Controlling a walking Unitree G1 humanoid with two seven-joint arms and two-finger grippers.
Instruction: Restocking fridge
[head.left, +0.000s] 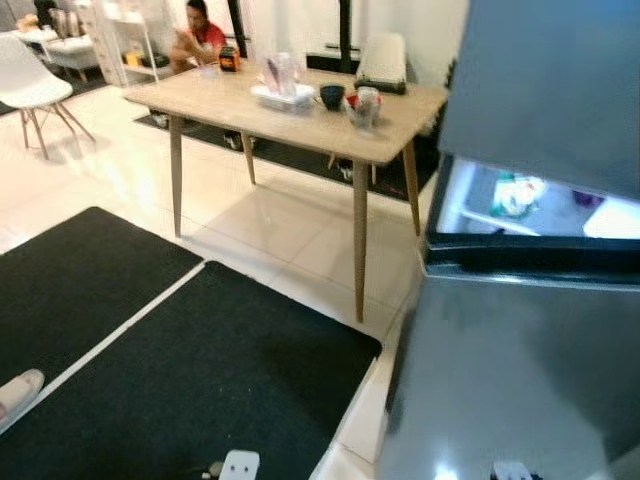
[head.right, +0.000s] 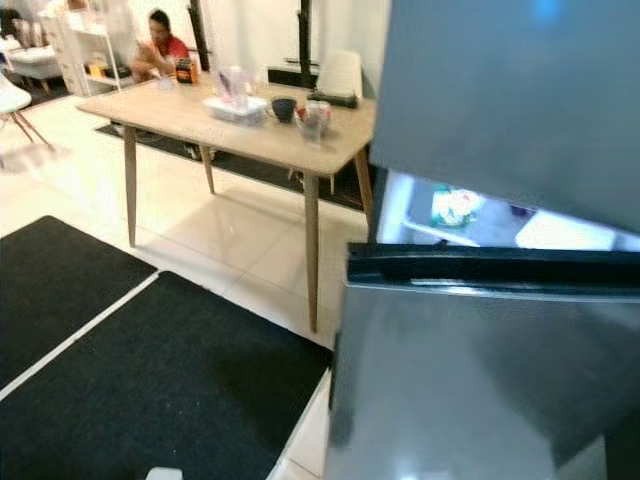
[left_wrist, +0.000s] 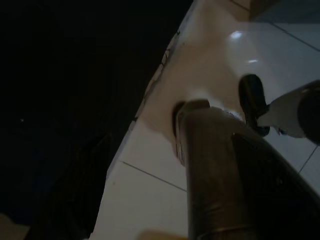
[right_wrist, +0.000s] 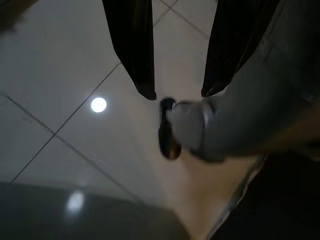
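The grey steel fridge (head.left: 520, 370) stands ajar at three o'clock; items on the wooden counter (head.left: 300, 115) must be fetched. The right pincer (right_wrist: 177, 95) hangs wide, empty.

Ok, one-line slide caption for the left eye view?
Grey fridge ajar at right, wooden table with dishes beyond black mats, person seated behind.

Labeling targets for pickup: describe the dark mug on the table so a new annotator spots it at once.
Start at the light wooden table standing on the pale tiled floor beyond the black mats. Near its right-hand end, right of the white tray holding clear items, sits the mug. It is the only dark, round cup there; the container to its right is clear with red in it.
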